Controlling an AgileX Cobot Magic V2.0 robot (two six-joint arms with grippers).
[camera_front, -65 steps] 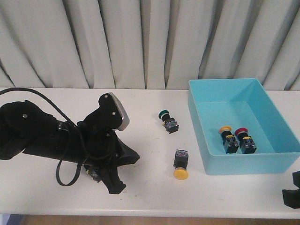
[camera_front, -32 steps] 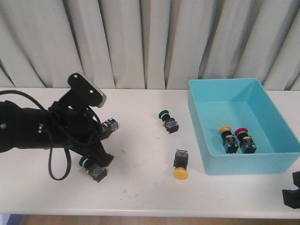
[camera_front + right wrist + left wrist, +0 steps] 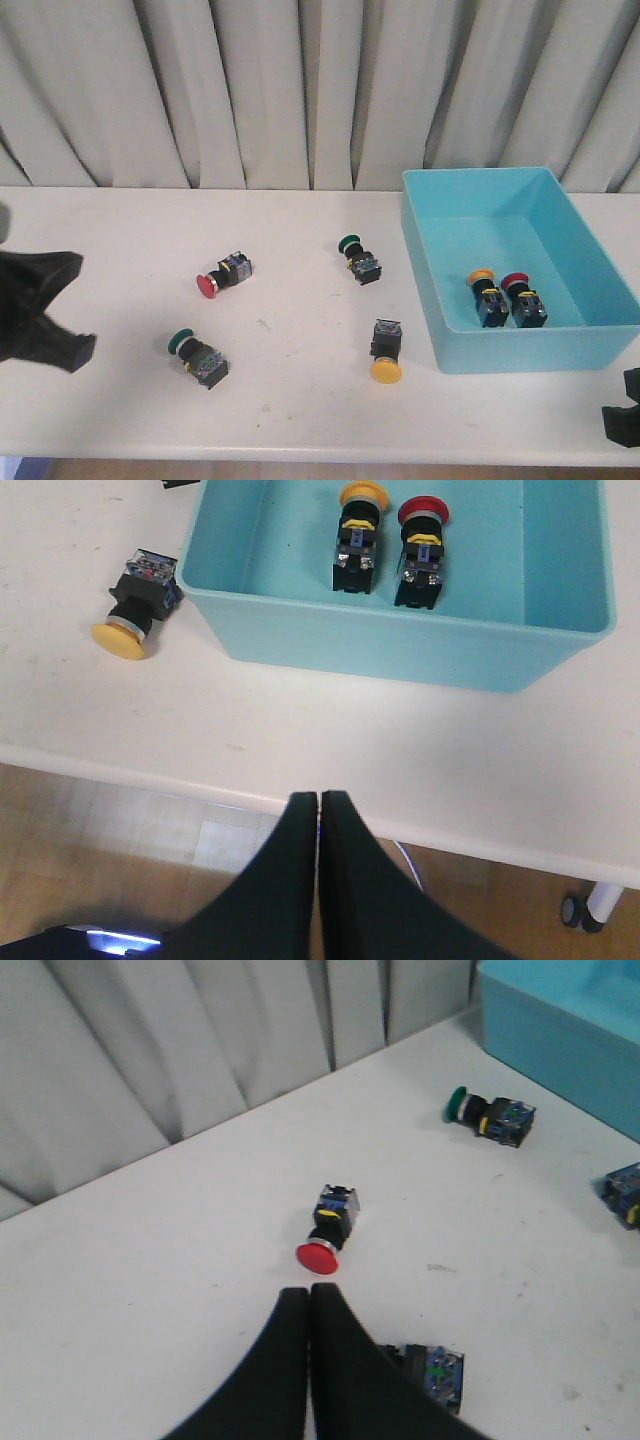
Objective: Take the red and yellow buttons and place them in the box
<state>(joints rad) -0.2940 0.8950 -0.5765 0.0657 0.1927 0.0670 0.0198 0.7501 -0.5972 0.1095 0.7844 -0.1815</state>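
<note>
Nearest the robot, the right gripper (image 3: 318, 798) hangs past the table's front edge with its black fingers pressed together and empty; in the front view only a dark corner of it shows. The left gripper (image 3: 308, 1295) is likewise closed on nothing, its two smooth tapered fingers touching. Half a second ago the left arm stood over the left-middle of the white table (image 3: 300, 400); now it has pulled back to the far left edge, a matte black mass (image 3: 35, 315), uncovering the buttons it hid.

Near the front lies a yellow-capped button (image 3: 385, 350) on its side, its glossy mushroom cap toward the robot and its black blocky body behind, just beside the box's front left corner. To the left, a green-capped switch (image 3: 196, 356) lies tilted, with metal contacts at its end. Farther back the red-capped button (image 3: 222, 276) rests on its side where the arm was a moment ago, unmoved on the table, well apart from the box. Another green-capped switch (image 3: 358, 257) lies beyond it to the right.

The box (image 3: 425, 270) is a turquoise plastic bin with smooth sloping walls at the right. Inside it, a yellow button (image 3: 486, 293) and a red button (image 3: 522, 297) lie side by side near the front wall, as before. Pleated pale curtains hang behind.
</note>
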